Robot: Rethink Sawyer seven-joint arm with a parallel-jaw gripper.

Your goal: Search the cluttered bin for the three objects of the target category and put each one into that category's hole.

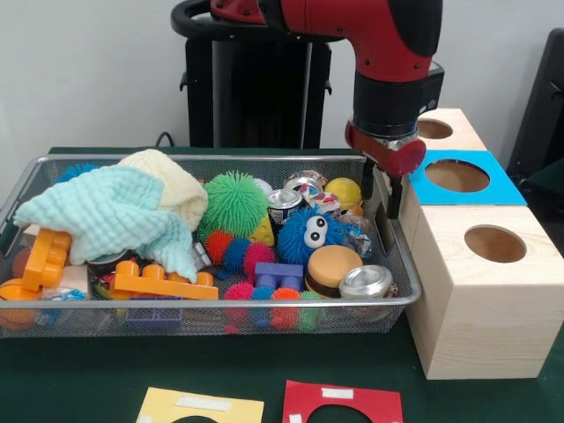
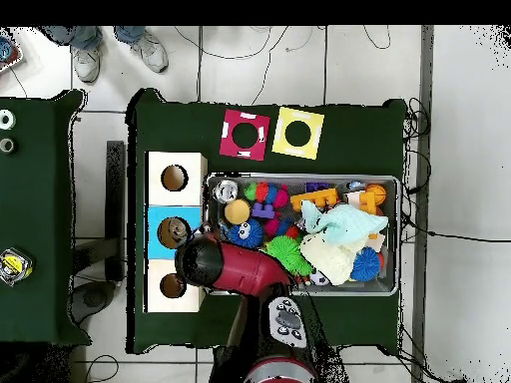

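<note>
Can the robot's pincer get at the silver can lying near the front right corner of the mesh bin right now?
Probably yes. The silver metal can lies on top of the clutter with nothing covering it, and the pincer hangs just behind it by the wire mesh bin's right wall.

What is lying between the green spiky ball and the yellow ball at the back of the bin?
In the front view, a drink can and a wrapped item lie between the green spiky ball and the yellow ball.
</note>
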